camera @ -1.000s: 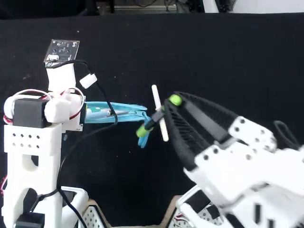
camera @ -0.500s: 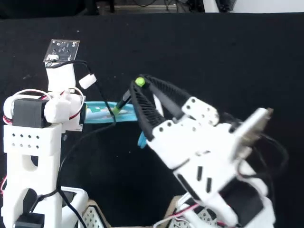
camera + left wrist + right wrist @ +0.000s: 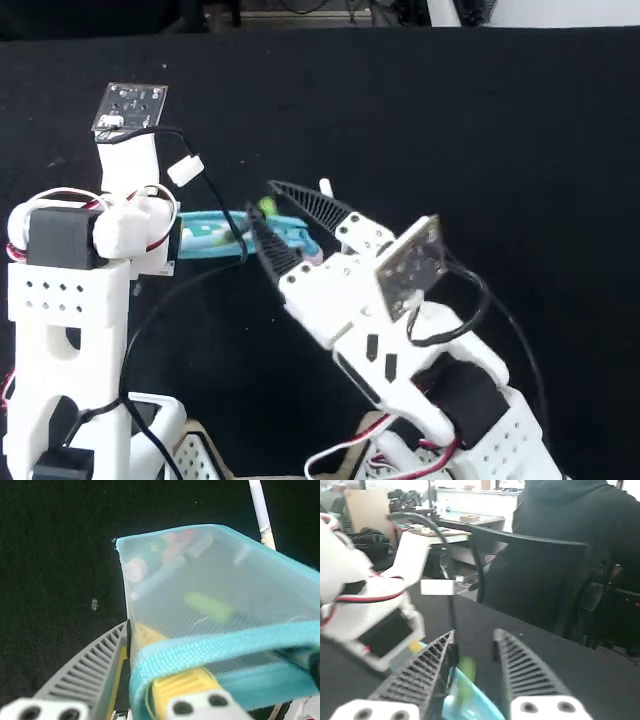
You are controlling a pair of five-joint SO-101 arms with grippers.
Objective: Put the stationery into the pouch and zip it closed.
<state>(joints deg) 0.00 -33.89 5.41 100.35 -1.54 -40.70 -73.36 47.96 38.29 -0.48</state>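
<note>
Black cloth table (image 3: pixel 520 130) under teal pouch (image 3: pixel 190 580); desk (image 3: pixel 447 522), chair (image 3: pixel 535 580) in rm behind.

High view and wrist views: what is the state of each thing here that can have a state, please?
left gripper: shut on the pouch.
pouch: clamped at one end, a green shape showing through its mesh.
right gripper: open, above the pouch.
green pen: between the right gripper's fingers, at the pouch.
white pen: lying on the table, outside the pouch.
</note>
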